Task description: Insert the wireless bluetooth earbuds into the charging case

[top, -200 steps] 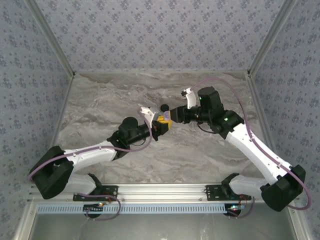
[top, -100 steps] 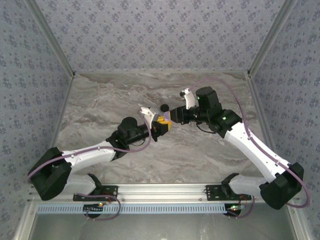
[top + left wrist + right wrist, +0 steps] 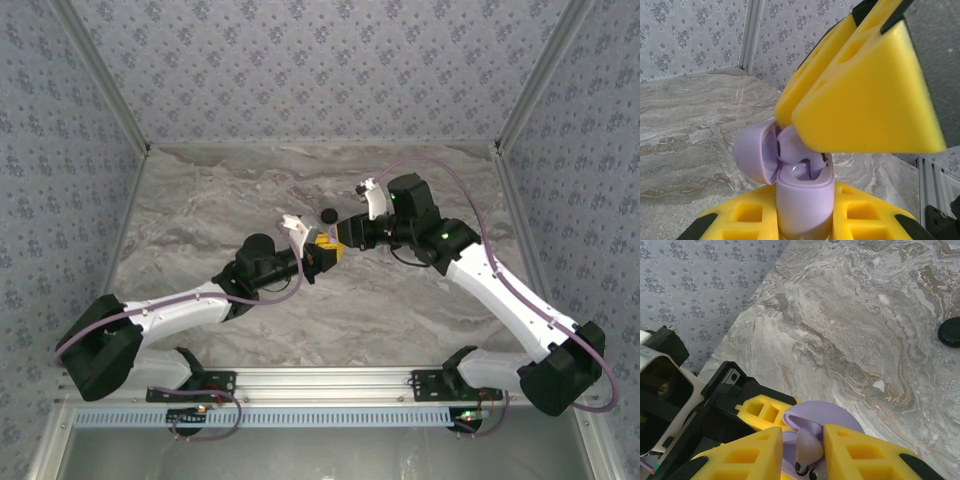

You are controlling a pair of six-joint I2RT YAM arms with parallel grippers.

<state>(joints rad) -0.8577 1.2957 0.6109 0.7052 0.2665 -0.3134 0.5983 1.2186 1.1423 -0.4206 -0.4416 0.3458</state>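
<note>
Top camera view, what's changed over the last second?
The right arm edged left, bringing the right fingers and their earbud closer to the open case. The left fingers kept gripping the case; the black disc stayed put.

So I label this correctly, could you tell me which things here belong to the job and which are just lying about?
In the job: lilac charging case in left tool; lilac earbud in right tool.
Lying about: black round piece on the table.
</note>
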